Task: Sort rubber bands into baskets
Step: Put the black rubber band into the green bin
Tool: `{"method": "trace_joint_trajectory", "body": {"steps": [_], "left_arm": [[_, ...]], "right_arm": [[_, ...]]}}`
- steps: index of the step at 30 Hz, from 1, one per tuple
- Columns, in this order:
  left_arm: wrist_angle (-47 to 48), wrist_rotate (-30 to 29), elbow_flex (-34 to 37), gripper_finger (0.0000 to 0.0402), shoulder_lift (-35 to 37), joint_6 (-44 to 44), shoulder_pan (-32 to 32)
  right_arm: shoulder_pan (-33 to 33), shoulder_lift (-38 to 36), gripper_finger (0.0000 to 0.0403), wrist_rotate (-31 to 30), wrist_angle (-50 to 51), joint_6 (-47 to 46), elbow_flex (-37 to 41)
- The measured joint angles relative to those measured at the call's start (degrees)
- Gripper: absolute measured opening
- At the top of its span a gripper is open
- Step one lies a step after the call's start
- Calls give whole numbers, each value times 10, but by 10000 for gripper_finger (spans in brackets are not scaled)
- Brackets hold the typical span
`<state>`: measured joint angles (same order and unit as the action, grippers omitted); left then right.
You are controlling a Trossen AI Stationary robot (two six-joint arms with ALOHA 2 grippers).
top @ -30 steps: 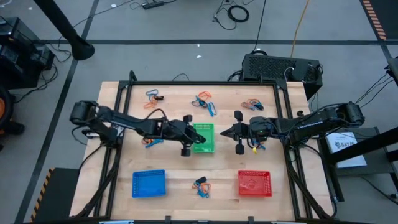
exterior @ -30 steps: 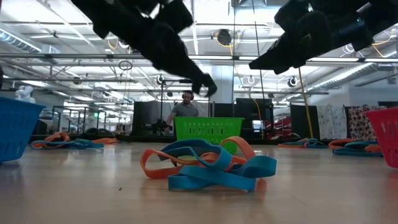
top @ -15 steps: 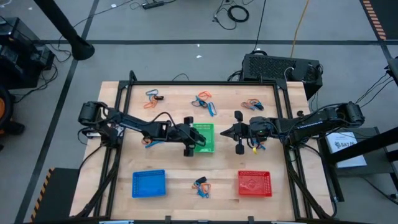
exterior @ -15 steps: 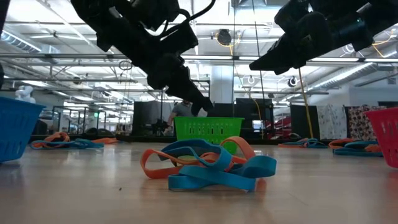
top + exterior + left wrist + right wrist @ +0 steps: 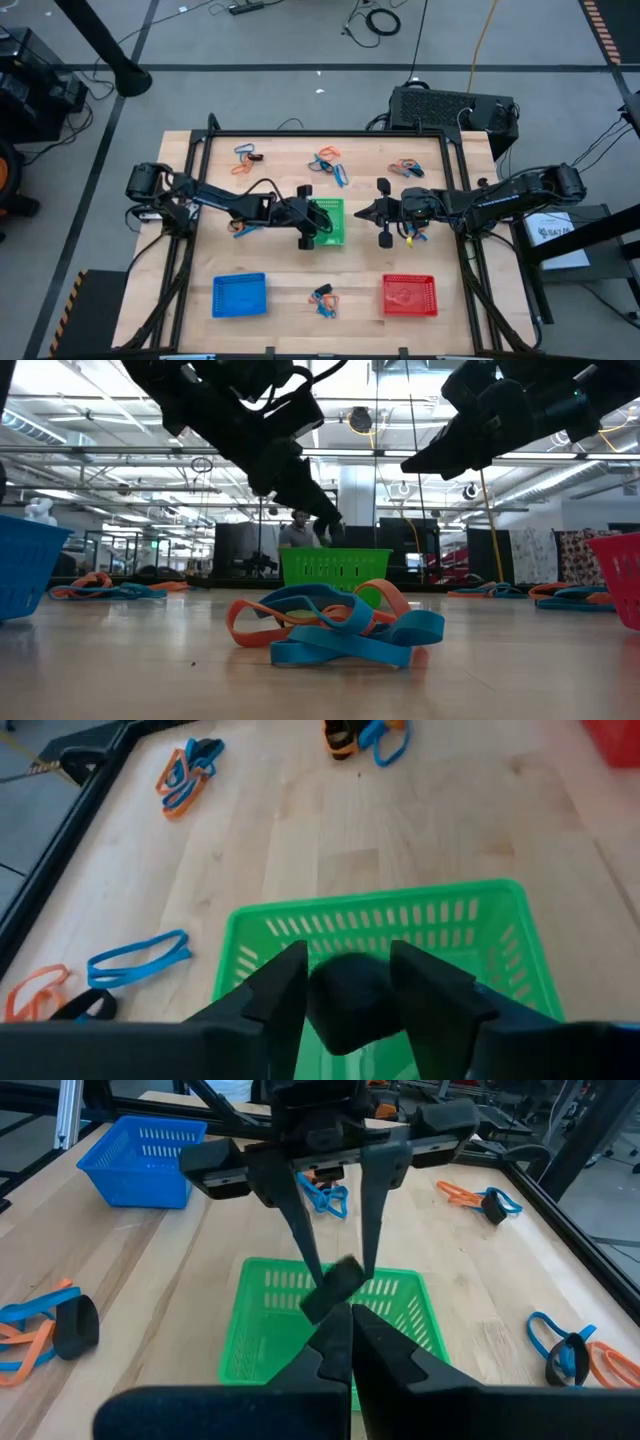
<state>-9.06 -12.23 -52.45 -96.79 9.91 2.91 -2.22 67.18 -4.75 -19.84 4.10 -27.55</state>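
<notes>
The left tool (image 5: 318, 222) hangs over the green basket (image 5: 331, 233), blocking the way in from above, and the right tool (image 5: 362, 212) sits just beside that basket. Bare desk (image 5: 275, 262) lies open between the blue basket (image 5: 240, 295) and red basket (image 5: 409, 295), except for a small clump of rubber bands (image 5: 323, 297).

Green basket (image 5: 327, 222) mid-table, a black band (image 5: 333, 1287) hanging above it between the left pincer's fingers (image 5: 300, 1240). Blue basket (image 5: 240, 295) and red basket (image 5: 409, 295) on front edge; orange/blue/black band clumps (image 5: 325, 297) scattered.
</notes>
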Motion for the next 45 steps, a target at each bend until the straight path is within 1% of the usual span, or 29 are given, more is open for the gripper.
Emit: {"method": "trace_joint_trajectory", "body": {"steps": [4, 6, 8, 10, 12, 17, 19, 22, 24, 29, 31, 38, 43, 45], "left_arm": [[74, 0, -22, 156, 0, -5, -13], [90, 0, -33, 156, 0, 0, -20], [91, 0, -43, 156, 1, 23, -30], [97, 0, -58, 156, 6, 27, -51], [112, 10, -85, 156, 7, 29, -86], [213, 107, -154, 156, -11, 26, -209], [233, 138, -184, 156, -23, 26, -252], [292, 181, -233, 156, -55, 38, -300], [330, 197, -266, 156, -86, 51, -321], [397, 235, -354, 156, -166, 62, -349], [418, 238, -379, 156, -192, 68, -352], [433, 229, -434, 156, -256, 74, -352], [473, 225, -468, 156, -290, 80, -356], [479, 215, -477, 156, -304, 85, -359]], "right_arm": [[0, 0, 0, 0, 0, 0, 0], [0, 0, 0, 0, 0, 0, 0], [0, 0, 0, 0, 0, 0, 0], [0, 0, 0, 0, 0, 0, 0], [0, 0, 0, 0, 0, 0, 0], [0, 0, 0, 0, 0, 0, 0], [0, 0, 0, 0, 1, 0, 0], [2, 0, 0, 1, 1, 4, 0], [4, 0, 0, 1, 1, 12, 0], [16, 0, 0, 0, 1, 26, 0], [22, 0, 0, 0, 5, 26, 0], [41, 0, 0, 0, 27, 30, 0], [45, 0, 0, 0, 34, 27, 0], [45, 0, 0, 0, 35, 28, 0]]}}
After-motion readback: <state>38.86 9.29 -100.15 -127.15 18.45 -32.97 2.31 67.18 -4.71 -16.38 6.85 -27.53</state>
